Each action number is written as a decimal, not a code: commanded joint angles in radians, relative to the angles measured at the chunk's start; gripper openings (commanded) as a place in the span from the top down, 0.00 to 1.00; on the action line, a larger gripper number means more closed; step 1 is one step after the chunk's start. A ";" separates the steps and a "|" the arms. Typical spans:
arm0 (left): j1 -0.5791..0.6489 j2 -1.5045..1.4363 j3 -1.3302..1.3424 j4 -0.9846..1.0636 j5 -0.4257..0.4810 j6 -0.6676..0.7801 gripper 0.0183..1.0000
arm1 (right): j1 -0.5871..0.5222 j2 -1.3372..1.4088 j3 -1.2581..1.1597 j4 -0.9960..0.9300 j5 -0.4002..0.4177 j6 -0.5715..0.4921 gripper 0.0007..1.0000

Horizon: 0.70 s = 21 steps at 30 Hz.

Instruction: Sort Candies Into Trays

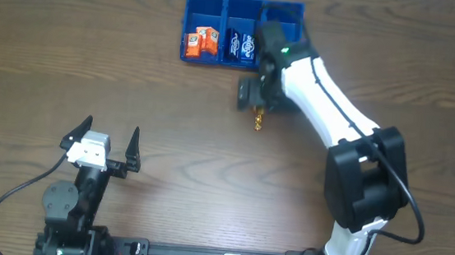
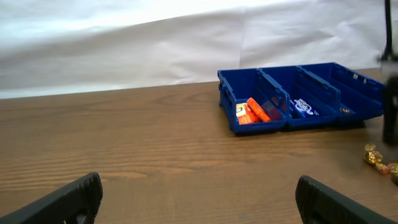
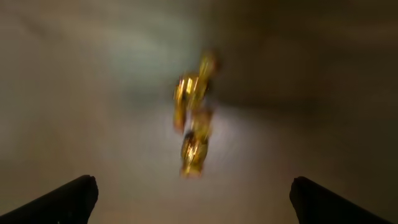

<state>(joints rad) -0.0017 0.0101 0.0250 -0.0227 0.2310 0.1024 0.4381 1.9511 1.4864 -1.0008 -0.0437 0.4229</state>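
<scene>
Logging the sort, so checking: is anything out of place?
Yes. Gold-wrapped candies lie loose on the table, outside the blue tray, beneath the open right claw; orange candies and blue candies sit in its compartments.

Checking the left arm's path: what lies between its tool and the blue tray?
Nothing: in the left wrist view, bare wooden table runs from the left tool to the blue tray.

Wood tbl (image 1: 92, 66) w/ white backdrop (image 2: 124, 43)
</scene>
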 commanded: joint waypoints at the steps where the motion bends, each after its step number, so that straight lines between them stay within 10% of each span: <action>1: 0.003 -0.006 -0.020 -0.031 0.021 0.006 0.00 | 0.057 0.003 -0.076 0.032 -0.025 0.076 0.00; 21: 0.003 -0.006 -0.020 -0.031 0.021 0.006 0.00 | 0.050 0.039 -0.145 0.143 0.069 0.127 0.00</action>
<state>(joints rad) -0.0017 0.0101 0.0250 -0.0223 0.2314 0.1024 0.5022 1.9583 1.3453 -0.8646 0.0013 0.5343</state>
